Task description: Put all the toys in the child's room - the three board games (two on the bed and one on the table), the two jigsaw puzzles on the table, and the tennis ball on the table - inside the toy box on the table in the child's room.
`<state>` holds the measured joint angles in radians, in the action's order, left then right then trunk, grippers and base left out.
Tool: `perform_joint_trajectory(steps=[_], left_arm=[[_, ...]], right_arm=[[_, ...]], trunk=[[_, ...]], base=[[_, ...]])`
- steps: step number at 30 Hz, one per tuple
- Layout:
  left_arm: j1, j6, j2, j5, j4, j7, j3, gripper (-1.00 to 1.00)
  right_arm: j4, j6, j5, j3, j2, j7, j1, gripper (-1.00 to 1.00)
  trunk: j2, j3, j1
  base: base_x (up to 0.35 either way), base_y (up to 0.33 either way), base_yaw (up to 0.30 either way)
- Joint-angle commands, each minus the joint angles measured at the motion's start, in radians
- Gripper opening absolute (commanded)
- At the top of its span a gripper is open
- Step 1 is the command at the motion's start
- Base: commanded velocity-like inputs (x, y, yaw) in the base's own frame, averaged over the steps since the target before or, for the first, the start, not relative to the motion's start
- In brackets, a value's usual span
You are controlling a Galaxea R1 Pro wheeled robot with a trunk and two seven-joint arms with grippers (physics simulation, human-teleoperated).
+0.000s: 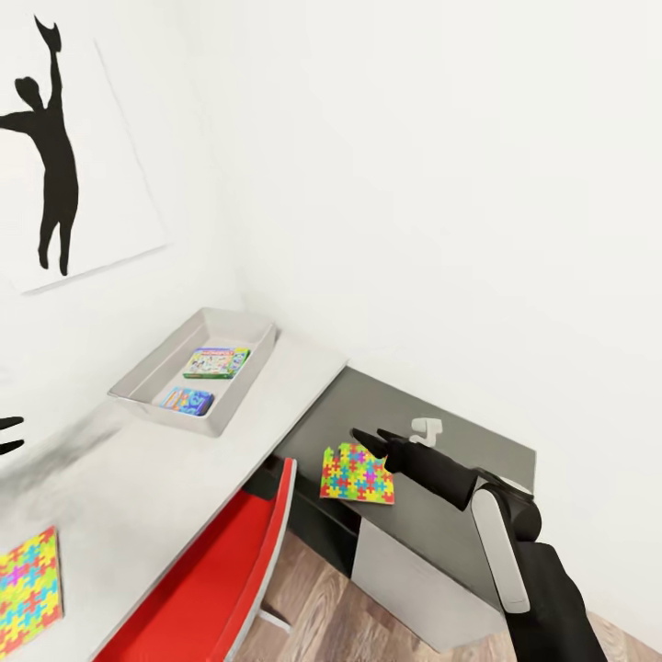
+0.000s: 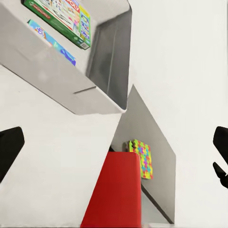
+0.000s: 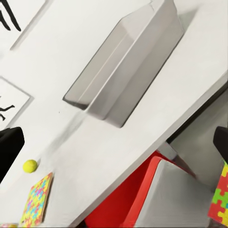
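The light grey toy box (image 1: 241,324) stands at the far end of the pale table (image 1: 165,478), against the wall. Inside lie two board games, a green and yellow one (image 1: 216,361) and a blue one (image 1: 184,400). One jigsaw puzzle (image 1: 28,588) lies on the table's near left, with the tennis ball (image 3: 30,166) close by. A second jigsaw puzzle (image 1: 357,473) rests tilted on the lower dark grey unit, just under my right gripper (image 1: 368,436), which is open; whether it touches the puzzle I cannot tell. Over the table at the left edge, my left gripper (image 1: 7,435) is open and empty.
A red chair (image 1: 230,579) is tucked under the table's front edge. The dark grey unit (image 1: 460,441) carries a small white fitting (image 1: 426,428). White walls close in behind the table, with a silhouette picture (image 1: 64,147) on the left. Wooden floor (image 1: 331,607) lies below.
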<state>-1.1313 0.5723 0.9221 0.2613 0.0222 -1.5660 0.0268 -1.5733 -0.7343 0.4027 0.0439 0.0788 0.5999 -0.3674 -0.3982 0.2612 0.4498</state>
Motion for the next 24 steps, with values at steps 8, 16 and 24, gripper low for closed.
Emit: perform_joint_trajectory(steps=[8, 16, 24], left_arm=[[-0.002, 0.011, 0.0, 0.001, 0.002, -0.005, 0.004, 1.0], [-0.002, -0.027, -0.002, 0.002, 0.002, -0.005, 0.004, 1.0], [-0.002, -0.038, -0.002, 0.003, 0.002, -0.005, 0.004, 1.0]], right_arm=[[-0.001, -0.007, -0.003, 0.002, 0.001, 0.003, -0.001, 1.0], [-0.001, 0.011, -0.004, 0.0, 0.001, 0.003, -0.001, 1.0], [0.001, 0.031, -0.005, -0.005, 0.001, -0.003, -0.001, 1.0]], trunk=[[-0.002, -0.011, 0.0], [-0.002, -0.023, 0.0], [-0.002, -0.035, 0.0]], base=[[-0.065, 0.0, 0.156], [-0.036, 0.0, 0.167], [-0.127, 0.014, 0.176]])
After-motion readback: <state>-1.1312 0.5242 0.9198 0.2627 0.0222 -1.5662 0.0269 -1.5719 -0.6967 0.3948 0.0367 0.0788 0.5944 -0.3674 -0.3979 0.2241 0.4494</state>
